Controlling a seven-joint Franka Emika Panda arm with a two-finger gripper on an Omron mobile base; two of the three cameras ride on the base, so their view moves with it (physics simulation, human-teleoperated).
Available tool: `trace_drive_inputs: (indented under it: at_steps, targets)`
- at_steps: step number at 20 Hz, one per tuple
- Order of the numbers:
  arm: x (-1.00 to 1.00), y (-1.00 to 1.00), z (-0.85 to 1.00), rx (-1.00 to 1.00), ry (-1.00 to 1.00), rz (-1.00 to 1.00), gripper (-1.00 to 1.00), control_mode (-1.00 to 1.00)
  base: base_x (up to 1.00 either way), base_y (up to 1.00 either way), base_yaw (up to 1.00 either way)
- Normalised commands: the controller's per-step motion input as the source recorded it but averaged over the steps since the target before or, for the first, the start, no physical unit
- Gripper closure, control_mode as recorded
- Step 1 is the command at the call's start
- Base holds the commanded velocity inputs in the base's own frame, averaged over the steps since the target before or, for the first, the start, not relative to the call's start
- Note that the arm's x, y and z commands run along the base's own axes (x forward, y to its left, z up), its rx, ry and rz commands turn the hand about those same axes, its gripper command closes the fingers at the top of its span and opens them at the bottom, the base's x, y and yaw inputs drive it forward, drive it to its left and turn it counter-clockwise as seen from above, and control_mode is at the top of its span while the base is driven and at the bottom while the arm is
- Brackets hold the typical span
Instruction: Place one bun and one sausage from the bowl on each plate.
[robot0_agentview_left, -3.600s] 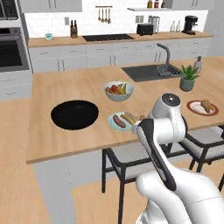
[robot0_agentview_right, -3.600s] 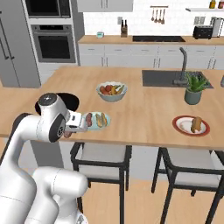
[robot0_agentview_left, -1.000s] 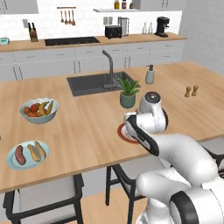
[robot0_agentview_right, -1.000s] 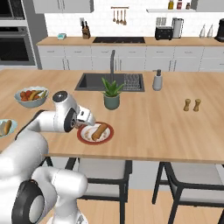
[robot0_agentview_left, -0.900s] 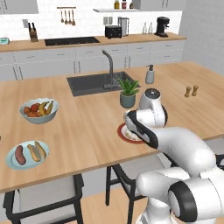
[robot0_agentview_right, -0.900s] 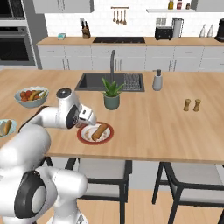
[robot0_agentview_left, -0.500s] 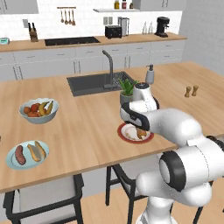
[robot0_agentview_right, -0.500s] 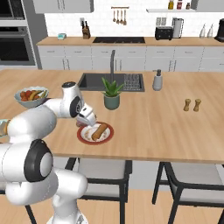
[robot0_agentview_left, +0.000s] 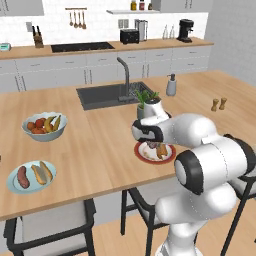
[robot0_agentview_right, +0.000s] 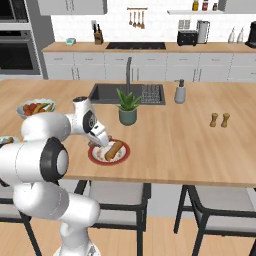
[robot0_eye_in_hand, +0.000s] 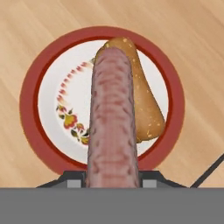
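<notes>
Left base view: the gripper (robot0_agentview_left: 151, 145) hangs over the red-rimmed plate (robot0_agentview_left: 143, 156) near the tabletop's (robot0_agentview_left: 105, 145) near edge; the blue plate (robot0_agentview_left: 12, 184), far left, already carries 1 bun and 1 sausage.

Right base view: a bun (robot0_agentview_right: 114, 149) lies on the red-rimmed plate.

Hand view: the fingers are narrow, clamped on the sausage (robot0_eye_in_hand: 113, 113), held above the bun. Released from here, it could land on the bun and roll off the plate.
</notes>
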Motion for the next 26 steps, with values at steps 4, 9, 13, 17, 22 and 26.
trace_drive_inputs:
  at_steps: [4, 9, 13, 17, 22, 26]
  targets:
    - [0.26, 0.0, -0.31, 0.0, 0.0, 0.06, 1.0, -1.0, 0.0, 0.0, 0.0]
    - [0.07, 0.0, -0.28, 0.0, 0.0, 0.02, 1.0, -1.0, 0.0, 0.0, 0.0]
    - [0.04, 0.0, -0.14, 0.0, 0.0, 0.02, 1.0, -1.0, 0.0, 0.0, 0.0]
    - [0.12, 0.0, -0.14, 0.0, 0.0, 0.02, 1.0, -1.0, 0.0, 0.0, 0.0]
    - [0.18, 0.05, -0.13, 0.0, 0.0, 0.03, 1.0, -1.0, 0.0, 0.0, 0.0]
    - [0.22, 0.12, -0.05, 0.0, -0.01, 0.03, 1.0, -1.0, 0.0, 0.0, 0.0]
